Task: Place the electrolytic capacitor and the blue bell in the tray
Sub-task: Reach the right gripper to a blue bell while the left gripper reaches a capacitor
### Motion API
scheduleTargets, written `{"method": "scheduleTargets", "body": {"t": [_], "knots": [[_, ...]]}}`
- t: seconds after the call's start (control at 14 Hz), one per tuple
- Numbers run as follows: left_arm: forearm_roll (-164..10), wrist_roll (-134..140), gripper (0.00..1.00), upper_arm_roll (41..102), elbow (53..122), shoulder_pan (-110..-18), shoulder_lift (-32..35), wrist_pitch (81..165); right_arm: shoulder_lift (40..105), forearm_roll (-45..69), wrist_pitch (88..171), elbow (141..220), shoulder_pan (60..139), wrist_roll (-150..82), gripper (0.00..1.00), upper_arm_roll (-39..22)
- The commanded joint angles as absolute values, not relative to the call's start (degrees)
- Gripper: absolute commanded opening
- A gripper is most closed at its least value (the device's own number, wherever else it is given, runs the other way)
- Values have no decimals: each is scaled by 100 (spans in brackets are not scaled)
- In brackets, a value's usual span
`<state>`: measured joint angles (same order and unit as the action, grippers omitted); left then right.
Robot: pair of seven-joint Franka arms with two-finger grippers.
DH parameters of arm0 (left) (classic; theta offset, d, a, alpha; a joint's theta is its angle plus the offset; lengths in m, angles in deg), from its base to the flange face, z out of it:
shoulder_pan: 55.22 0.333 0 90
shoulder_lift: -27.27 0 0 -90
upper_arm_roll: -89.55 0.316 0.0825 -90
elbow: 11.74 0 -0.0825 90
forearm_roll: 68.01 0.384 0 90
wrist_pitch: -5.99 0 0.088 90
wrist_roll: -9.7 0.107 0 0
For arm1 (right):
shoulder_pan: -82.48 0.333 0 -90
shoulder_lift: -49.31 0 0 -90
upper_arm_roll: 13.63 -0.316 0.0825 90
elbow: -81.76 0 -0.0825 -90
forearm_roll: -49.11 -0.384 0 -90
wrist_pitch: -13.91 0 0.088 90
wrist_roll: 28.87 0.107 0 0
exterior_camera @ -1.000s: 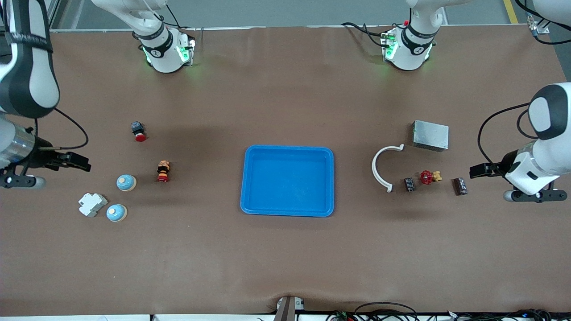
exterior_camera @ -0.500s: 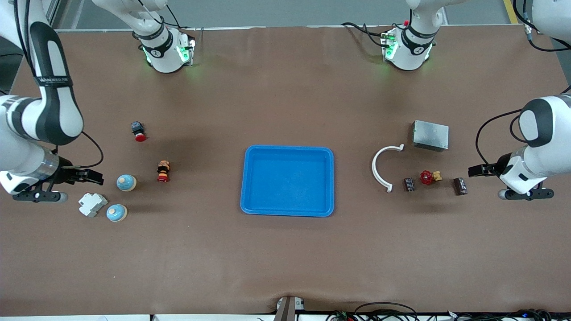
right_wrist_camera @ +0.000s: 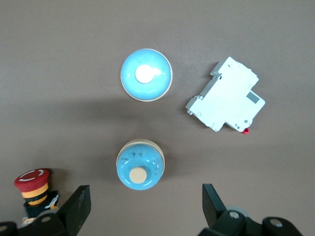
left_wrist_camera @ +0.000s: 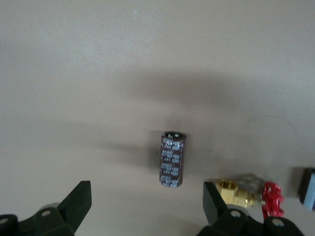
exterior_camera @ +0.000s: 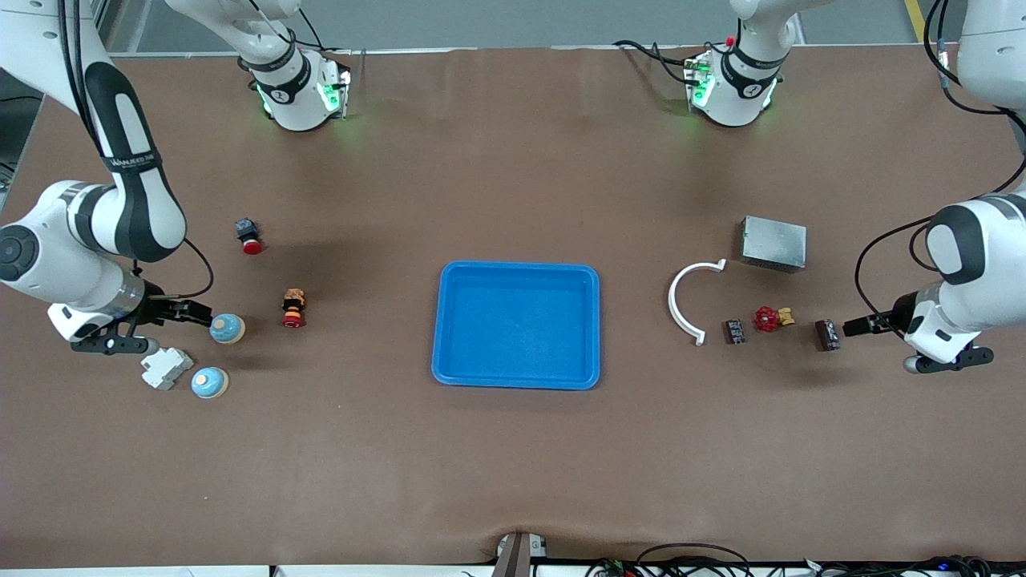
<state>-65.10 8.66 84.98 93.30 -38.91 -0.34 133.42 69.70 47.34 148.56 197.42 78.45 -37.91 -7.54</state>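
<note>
Nothing done yet: the tray (exterior_camera: 518,324) holds nothing, and both task items sit on the table (exterior_camera: 513,465).

Left gripper (exterior_camera: 851,327): fingers spread wide, holding nothing, low over the table at the left arm's end. In the left wrist view the electrolytic capacitor (left_wrist_camera: 172,159) lies on its side, centred between the two fingertips and just ahead of them, not touching either. In the front view that capacitor (exterior_camera: 826,335) is just beside the fingertips. A red-and-brass valve (exterior_camera: 771,318) sits next past it toward the tray, then a second dark capacitor (exterior_camera: 734,331), a white curved clip (exterior_camera: 691,296) and a grey metal box (exterior_camera: 773,243).

Right gripper (exterior_camera: 196,312): also spread, holding nothing, at the right arm's end. Its tips sit right next to a blue bell (exterior_camera: 227,328); contact cannot be confirmed. The right wrist view shows that bell (right_wrist_camera: 140,165) between the fingers, slightly ahead of them. A second blue bell (right_wrist_camera: 146,74) lies further out, with a white breaker (right_wrist_camera: 226,94) beside it. A red emergency stop button (exterior_camera: 293,308) sits toward the tray.

Judgement: both arms look lined up for pickup. Left to do: close, lift, carry to the tray, release, on each side.
</note>
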Motion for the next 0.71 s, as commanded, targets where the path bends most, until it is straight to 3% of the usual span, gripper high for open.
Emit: {"method": "scheduleTargets", "body": {"t": [0.0,0.36,0.64], "knots": [[-6607,488,100,8463,9311,-3913,-129,13458,7058,4735,15189,19900,7773,-3837,100,-810],[-6599,469,100,8437,9311,-3975,-375,13607,7418,4726,15760,19831,7808,-3837,100,-818],[-6563,478,100,8437,9284,-3992,-568,13616,7865,4709,15788,19287,7843,-3793,100,-845]]}}
